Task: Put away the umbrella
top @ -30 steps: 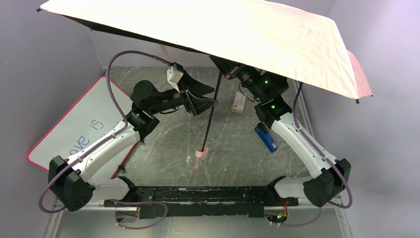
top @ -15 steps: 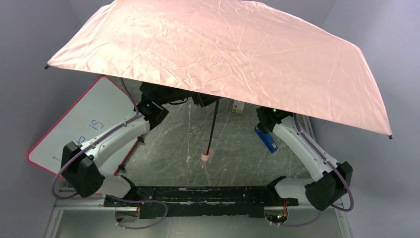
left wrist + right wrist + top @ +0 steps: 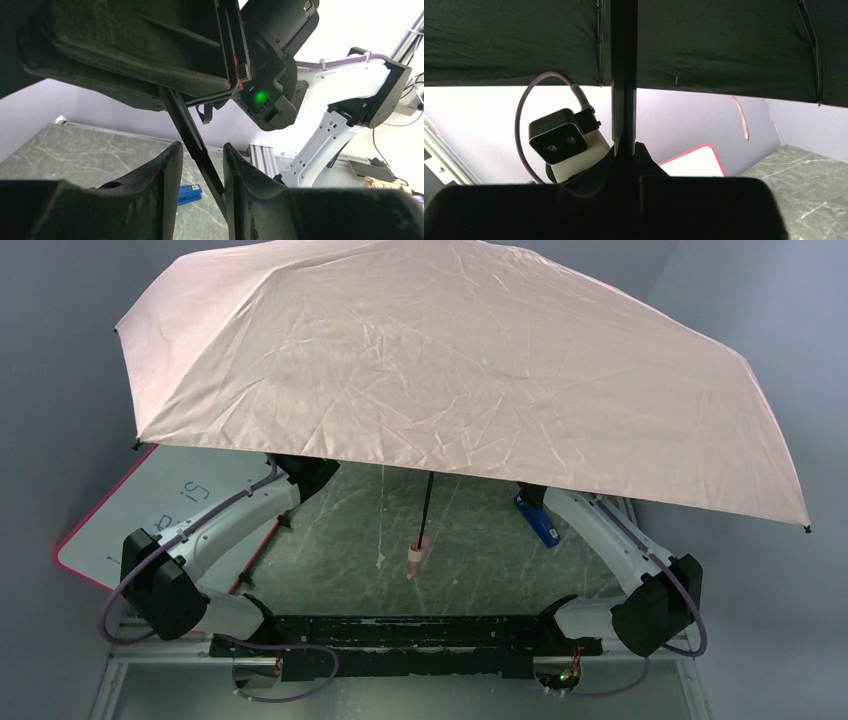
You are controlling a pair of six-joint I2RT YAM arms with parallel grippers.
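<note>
umbrella: umbrella (image 3: 470, 370) fully open and held up in the air over the table (image 3: 480, 545), not folded or stowed yet.
canopy: pale pink canopy (image 3: 600, 430) faces the top camera and hides both wrists; the black inner face fills the top of the right wrist view.
shaft: dark shaft (image 3: 428, 502) hangs below the canopy, slightly tilted, with the stubby pink handle (image 3: 418, 552) at its low end, just above the table and free of both grippers.
right gripper: right gripper (image 3: 624, 150) has its fingers closed on the shaft high up, near the canopy. Likely it carries the weight and keeps the shaft from swinging.
left gripper: left gripper (image 3: 201, 146) has its fingers apart and the shaft runs between them. The shaft leans on one finger lower down but no squeeze is visible. It looks like a straddle, lined up for a lower grip.
why two grips: my guess is one arm anchors while the other works the slider or the shaft to collapse it.
stage: early; closing comes first, then folding and storing.
risk: the wide canopy blocks the top view and its rib tips reach far beyond the table.
others: whiteboard (image 3: 160, 510) lies on the left and a blue object (image 3: 537, 522) lies by the right arm, both well below the canopy.
</note>
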